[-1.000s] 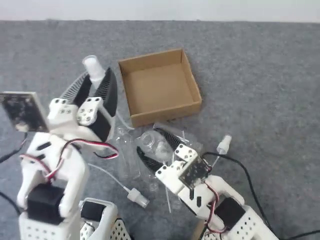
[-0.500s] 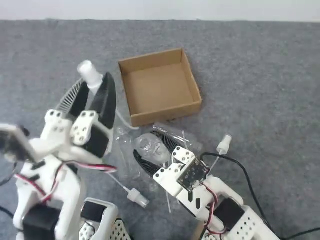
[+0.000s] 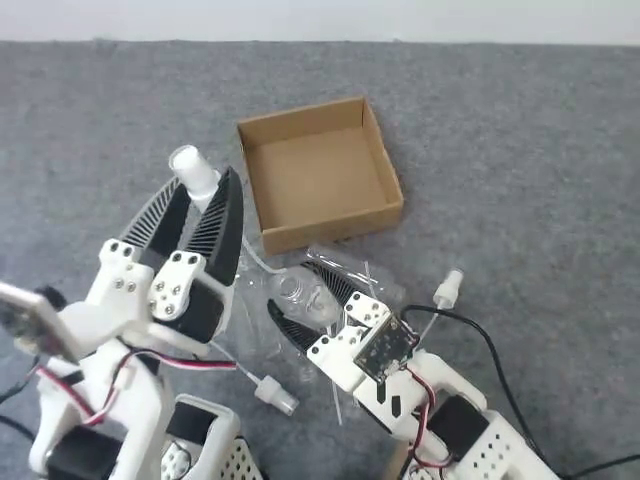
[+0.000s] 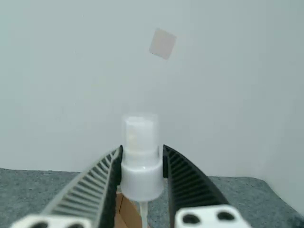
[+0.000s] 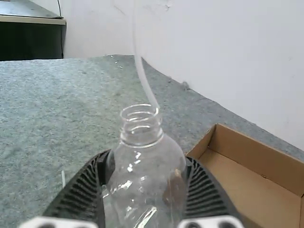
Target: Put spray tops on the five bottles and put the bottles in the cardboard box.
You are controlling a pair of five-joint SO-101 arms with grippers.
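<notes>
So, the bottle (image 3: 303, 293) is clamped at its body in the right hand (image 3: 292, 285), mouth open, no top on it yet. From the right wrist you can see the bottle (image 5: 140, 128) sitting snug between both fingers of that hand (image 5: 145, 161), with the thin dip tube (image 5: 141, 71) coming down to the rim. It looks like the tube's end is right at the mouth, but I can't tell if it's actually inside.

The tube belongs to the spray top (image 3: 190, 163), which is pinched between the fingertips of the left hand (image 3: 207, 182), up and off to the side of the bottle. Same story in the left wrist view: the spray top (image 4: 140, 130) is squeezed tight in the left hand (image 4: 141, 154).

The cardboard box (image 3: 335, 225) sits just beyond the bottle, and nothing is inside it. A second spray top (image 3: 448, 288) and a third spray top (image 3: 275, 393) lie loose on the grey worktop (image 3: 520, 150). Some clear plastic (image 3: 250, 300) lies between the arms, probably more bottles, but I can't count them.

My take: very early days. Zero bottles boxed, none capped, first cap just being threaded in.
</notes>
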